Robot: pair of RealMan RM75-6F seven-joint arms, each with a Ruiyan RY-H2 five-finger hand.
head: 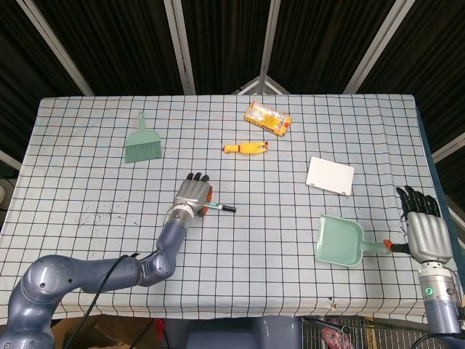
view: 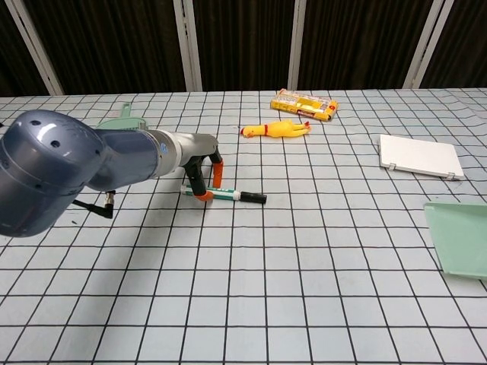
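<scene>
My left hand [head: 192,195] is lowered onto a green-and-white marker [head: 224,208] with a black cap, lying on the checked tablecloth left of centre. In the chest view the left hand [view: 199,161] has one orange-tipped finger in front of the marker [view: 240,196] and one behind it, pinching its left end against the cloth. My right hand [head: 425,233] is raised over the table's right front edge with fingers straight and apart, holding nothing. In the head view its thumb tip looks close to the handle of a green dustpan [head: 338,240].
A green hand brush [head: 142,142] lies at the back left. A yellow rubber chicken [head: 245,148] and a yellow snack packet [head: 267,118] sit at the back centre. A flat white box [head: 330,176] lies right of centre, behind the dustpan [view: 460,236].
</scene>
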